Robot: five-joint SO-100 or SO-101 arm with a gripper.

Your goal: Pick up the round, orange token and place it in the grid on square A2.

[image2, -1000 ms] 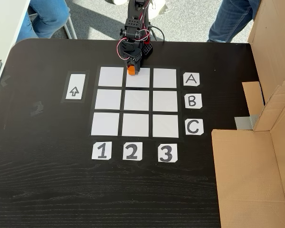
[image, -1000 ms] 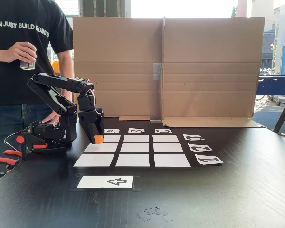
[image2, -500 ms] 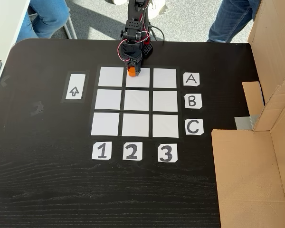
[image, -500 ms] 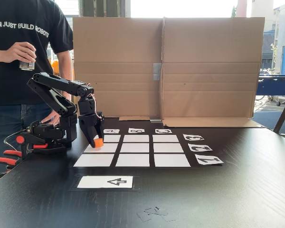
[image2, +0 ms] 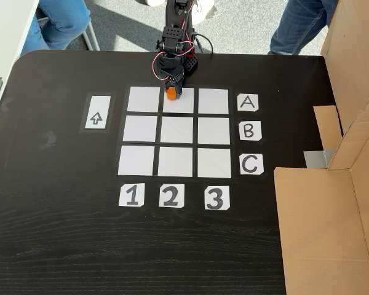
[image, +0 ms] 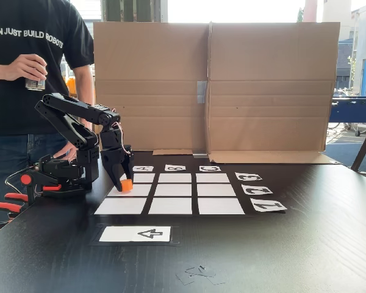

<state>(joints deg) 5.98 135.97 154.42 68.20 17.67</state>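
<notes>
Black tabletop (image2: 61, 233) carried the grid (image2: 177, 158). Over square A2 (image2: 186, 103), at its arm-side edge, the gripper (image2: 171, 94) was opening around the token (image: 127, 184), low against the paper.

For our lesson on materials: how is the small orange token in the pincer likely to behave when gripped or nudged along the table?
The orange token keeps its shape between the pincer fingers, so it is probably stiff. It looks small beside a grid cell, so likely light. Being short and squat, it seems unlikely to tip; on its flat face it would probably slide, not roll.
</notes>
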